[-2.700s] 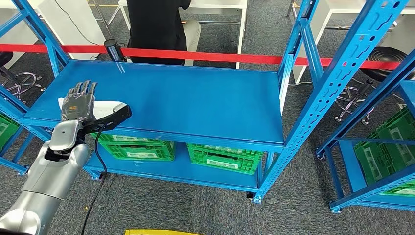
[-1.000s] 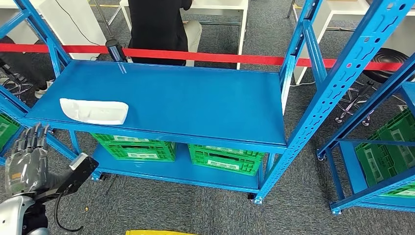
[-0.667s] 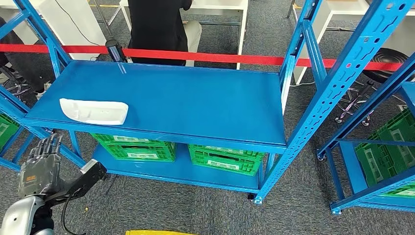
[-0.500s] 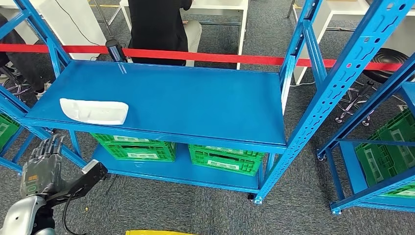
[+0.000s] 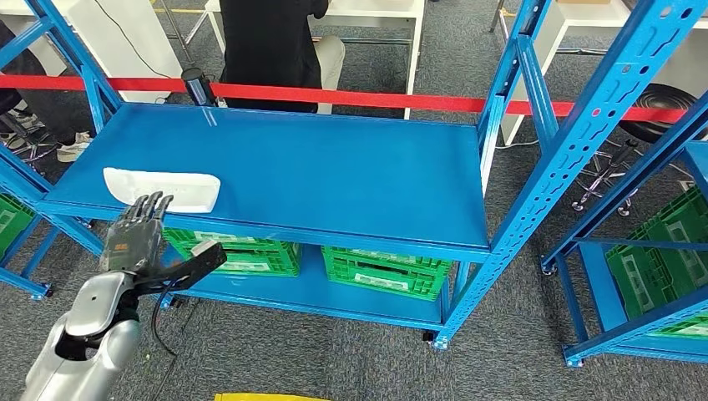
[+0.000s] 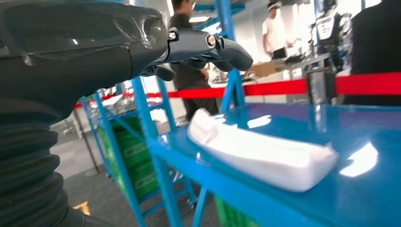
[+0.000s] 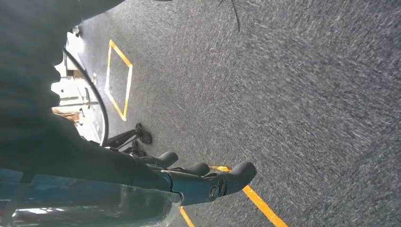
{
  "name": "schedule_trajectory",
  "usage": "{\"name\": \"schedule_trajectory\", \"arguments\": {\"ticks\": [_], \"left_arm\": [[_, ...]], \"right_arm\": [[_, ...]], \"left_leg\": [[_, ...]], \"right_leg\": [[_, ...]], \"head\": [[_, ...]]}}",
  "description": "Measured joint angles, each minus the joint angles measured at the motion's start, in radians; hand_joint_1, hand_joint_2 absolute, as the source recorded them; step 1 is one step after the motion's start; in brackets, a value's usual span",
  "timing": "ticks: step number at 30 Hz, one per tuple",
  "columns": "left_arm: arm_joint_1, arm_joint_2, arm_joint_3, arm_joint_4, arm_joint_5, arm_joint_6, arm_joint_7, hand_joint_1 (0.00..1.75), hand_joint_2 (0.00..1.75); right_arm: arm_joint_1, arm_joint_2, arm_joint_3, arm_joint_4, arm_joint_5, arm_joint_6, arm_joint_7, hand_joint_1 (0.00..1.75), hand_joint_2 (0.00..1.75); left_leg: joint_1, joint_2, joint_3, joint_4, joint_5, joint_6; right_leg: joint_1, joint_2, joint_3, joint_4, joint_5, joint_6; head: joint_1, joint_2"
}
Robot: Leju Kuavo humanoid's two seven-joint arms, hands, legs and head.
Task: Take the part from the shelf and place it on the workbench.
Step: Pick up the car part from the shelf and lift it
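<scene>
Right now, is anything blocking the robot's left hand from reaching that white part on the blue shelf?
Nothing visible does. The left hand hovers open just in front of the shelf edge, and the white part lies close behind that edge with bare shelf around it.

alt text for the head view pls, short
The robot's left hand, fingers spread and holding nothing, reaches up toward a white part lying at the front left of a blue shelf. Green crates sit underneath.

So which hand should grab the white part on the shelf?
The left hand: it is raised, open, right in front of the white part on the blue shelf. The right hand hangs over the floor.
</scene>
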Motion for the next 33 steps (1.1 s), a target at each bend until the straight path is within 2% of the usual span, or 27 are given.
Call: {"name": "schedule_trajectory", "arguments": {"ticks": [5,8,16,19,25,33], "left_arm": [[-0.136,-0.012,-0.064,0.155,-0.013,0.062,-0.015,0.00,1.75],[-0.188,-0.022,-0.090,0.214,-0.017,0.071,-0.017,0.00,1.75],[-0.234,-0.036,-0.118,0.280,-0.017,0.073,-0.017,0.00,1.75],[-0.253,-0.039,-0.133,0.301,-0.014,0.073,-0.017,0.00,1.75],[-0.335,-0.049,-0.196,0.393,-0.008,0.061,-0.014,0.00,1.75],[-0.390,-0.069,-0.233,0.484,-0.008,0.027,0.009,0.00,1.75]], "right_arm": [[-0.022,-0.041,0.089,0.029,-0.099,-0.042,0.004,0.00,1.75],[-0.036,-0.059,0.130,0.048,-0.119,-0.051,0.003,0.00,1.75],[-0.048,-0.078,0.175,0.074,-0.127,-0.054,0.002,0.00,1.75],[-0.055,-0.089,0.200,0.086,-0.181,-0.079,-0.009,0.00,1.75],[-0.081,-0.126,0.307,0.104,-0.312,-0.146,-0.014,0.00,1.75],[-0.099,-0.166,0.448,0.108,-0.425,-0.209,0.012,0.00,1.75]], "left_leg": [[0.000,0.001,0.000,0.000,0.000,0.001],[0.000,0.001,0.000,0.001,0.000,0.001],[0.000,0.001,0.000,0.001,0.000,0.001],[0.000,0.001,0.000,0.001,0.000,0.001],[0.000,0.001,0.000,0.001,0.000,0.001],[0.000,0.001,-0.001,0.001,0.000,0.001]], "right_leg": [[0.000,0.000,0.000,0.000,0.000,0.000],[0.000,0.000,0.000,0.000,0.000,0.000],[0.000,0.001,0.000,0.000,0.000,0.000],[0.000,0.000,0.000,0.000,0.000,0.000],[0.000,0.001,0.000,0.000,0.000,0.000],[-0.001,0.001,0.000,0.000,0.000,0.000]], "head": [[0.000,0.000],[0.000,0.000],[0.000,0.000],[0.000,0.000],[0.000,0.000],[0.000,0.000]]}}
